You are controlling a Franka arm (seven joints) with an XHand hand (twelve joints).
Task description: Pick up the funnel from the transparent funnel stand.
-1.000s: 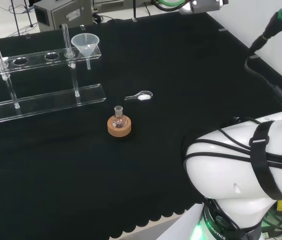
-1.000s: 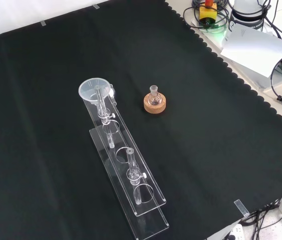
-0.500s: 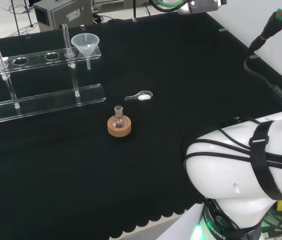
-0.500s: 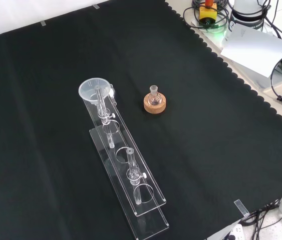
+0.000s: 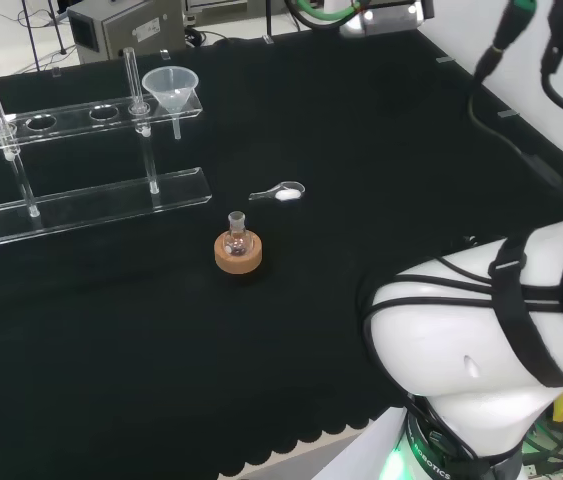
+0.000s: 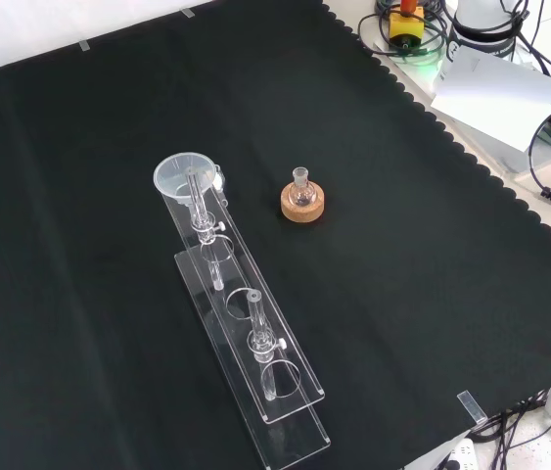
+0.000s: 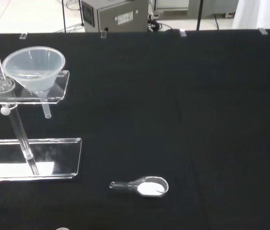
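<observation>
A clear funnel (image 5: 171,88) sits in the end hole of the transparent funnel stand's (image 5: 91,205) upper shelf, its stem hanging down through the hole. In the front view the funnel (image 6: 185,176) is at the far end of the stand (image 6: 255,392), which runs toward the near edge of the cloth. Close in the wrist view, the funnel (image 7: 34,68) rests upright on the shelf above the stand's base plate (image 7: 29,163). Nothing touches the funnel.
A small round flask on a cork ring (image 5: 238,245) stands on the cloth in front of the stand, as the head view shows it. A clear scoop with white powder (image 5: 281,193) lies nearby. The arm's white link (image 5: 491,330) fills the lower right.
In the head view the arm's links and the cables at the upper right have shifted. The funnel, stand, flask and scoop have not moved.
</observation>
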